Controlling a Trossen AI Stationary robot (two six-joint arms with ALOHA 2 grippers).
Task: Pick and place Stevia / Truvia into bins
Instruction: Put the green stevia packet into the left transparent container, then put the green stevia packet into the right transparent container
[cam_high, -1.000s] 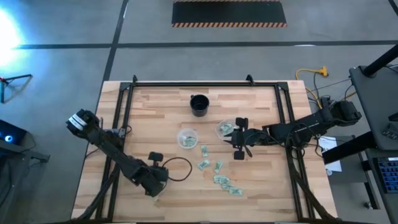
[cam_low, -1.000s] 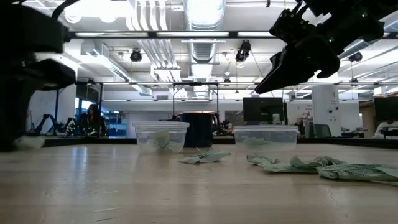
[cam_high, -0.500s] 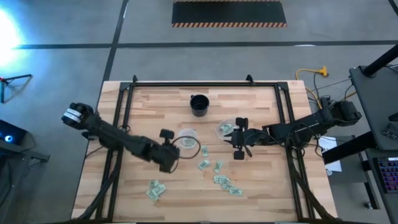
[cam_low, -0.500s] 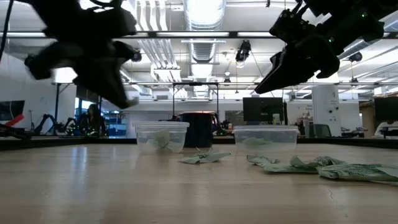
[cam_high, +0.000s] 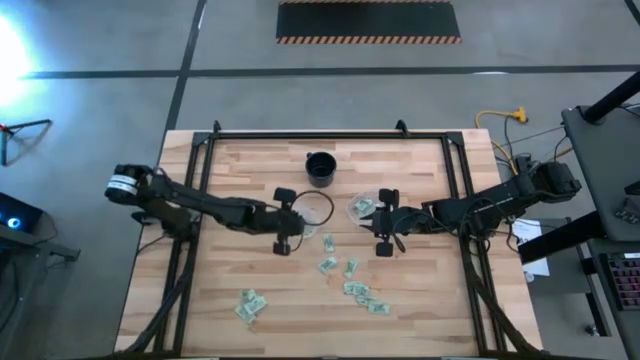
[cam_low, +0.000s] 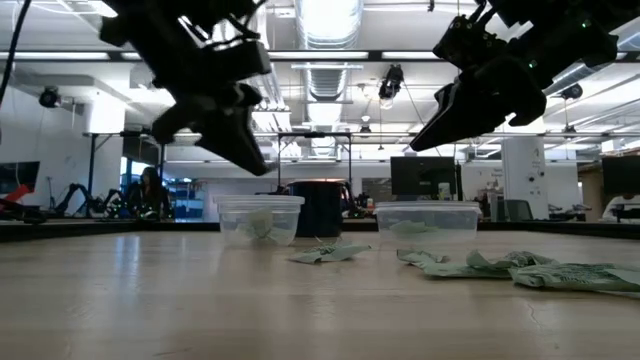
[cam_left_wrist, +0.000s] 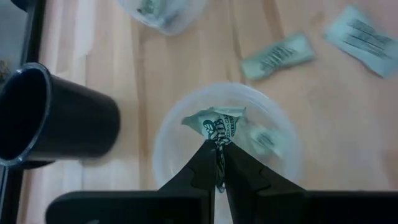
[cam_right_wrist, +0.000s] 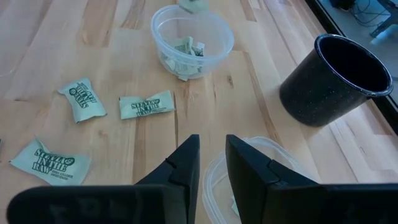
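A: Left gripper (cam_left_wrist: 217, 163), jaw state?

B: Jaws closed, pinching 1 small green-and-white paper sweetener packet (cam_left_wrist: 216, 126). The packet hangs from the fingertips directly over the opening of the round clear plastic cup (cam_left_wrist: 281, 124) nearer the left arm. That cup already has at least 1 packet lying inside it.

A: Right gripper (cam_right_wrist: 212, 163)?

B: Fingers stand a narrow gap apart, nothing visible between them. It hovers above the rim of the second clear plastic cup (cam_right_wrist: 219, 176). In the high view this gripper (cam_high: 384, 237) sits beside that cup (cam_high: 362, 207), which holds several packets.

A: Position of the left gripper on the table?

B: High view puts it (cam_high: 285, 235) near the table centre, with the left arm reaching in from the left edge. The left cup is mostly hidden under it there.

A: Remaining packets?

B: Loose packets (cam_high: 351, 280) are scattered on the light wooden tabletop (cam_high: 420, 300) in front of the 2 cups. A small pile of at least 2 more packets lies apart, toward the front left.

A: Other items?

B: 1 black round cup (cam_high: 320, 168) stands upright behind the 2 clear cups, toward the table's far edge.
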